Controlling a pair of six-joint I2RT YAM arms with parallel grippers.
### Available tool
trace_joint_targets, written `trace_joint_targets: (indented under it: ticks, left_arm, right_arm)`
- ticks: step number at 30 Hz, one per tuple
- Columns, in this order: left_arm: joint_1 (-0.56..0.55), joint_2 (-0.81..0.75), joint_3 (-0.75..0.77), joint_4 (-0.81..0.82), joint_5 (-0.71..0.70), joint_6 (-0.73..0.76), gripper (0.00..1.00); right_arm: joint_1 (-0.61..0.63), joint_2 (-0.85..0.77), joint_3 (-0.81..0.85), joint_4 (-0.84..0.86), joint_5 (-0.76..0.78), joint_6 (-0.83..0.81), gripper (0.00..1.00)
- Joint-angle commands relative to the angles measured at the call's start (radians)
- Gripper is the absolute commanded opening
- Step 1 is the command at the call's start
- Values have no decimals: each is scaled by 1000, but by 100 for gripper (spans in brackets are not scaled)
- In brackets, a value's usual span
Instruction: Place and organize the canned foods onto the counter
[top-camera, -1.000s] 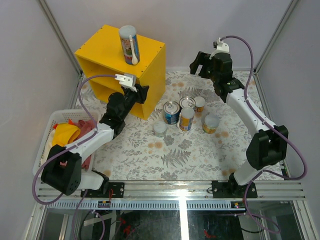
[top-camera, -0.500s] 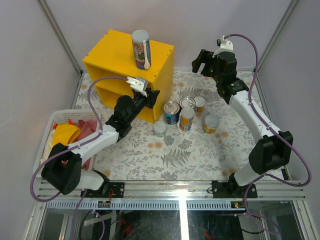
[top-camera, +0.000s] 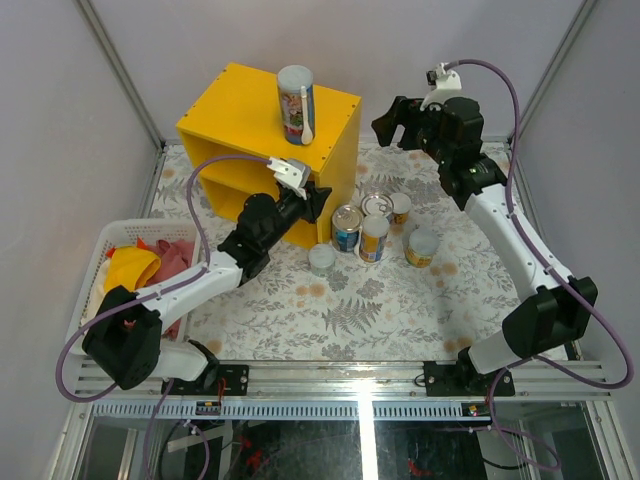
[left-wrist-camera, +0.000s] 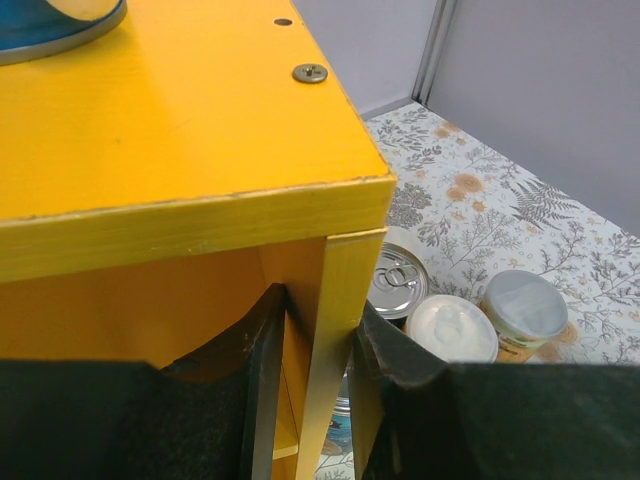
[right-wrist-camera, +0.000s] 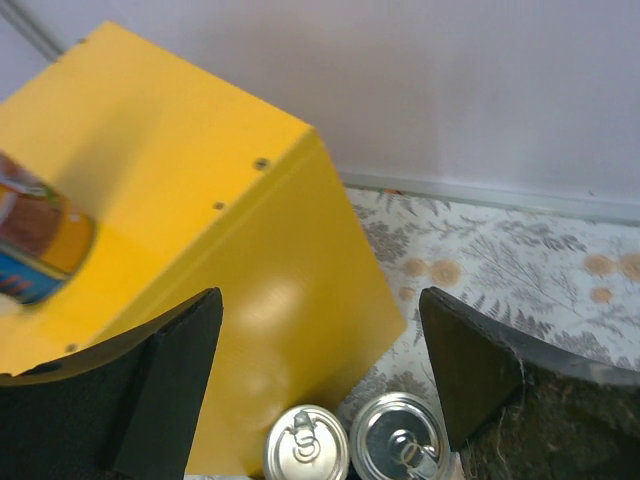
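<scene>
On the fern-printed tablecloth (top-camera: 350, 300), your left gripper (left-wrist-camera: 320, 302) clamped the bright yellow wooden shelf unit (top-camera: 240, 110) by its side panel, which half hid the small steel and pale-lidded cans (top-camera: 372, 225) beside it. A tall slim labelled can (top-camera: 296, 100) stood on top. Your right gripper (right-wrist-camera: 320, 300) hung spread wide, empty.

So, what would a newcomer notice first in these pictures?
First the bright yellow shelf at the back left, with one tall can upright on top. The left gripper clamps its front corner post, and a cluster of cans stands on the table just right of it.
</scene>
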Motion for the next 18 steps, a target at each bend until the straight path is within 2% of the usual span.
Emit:
trace_joint_targets:
  ticks: [1, 11, 18]
  left_arm:
    - [-110, 10, 42, 27, 237, -77, 0]
    - [-169, 42, 81, 0, 266, -81, 0]
    - [-199, 53, 96, -17, 279, -81, 0]
  right_arm:
    - [25, -58, 94, 0, -137, -54, 87]
    - [62, -79, 185, -66, -348, -116, 87]
    - [72, -76, 237, -78, -500, -98, 88]
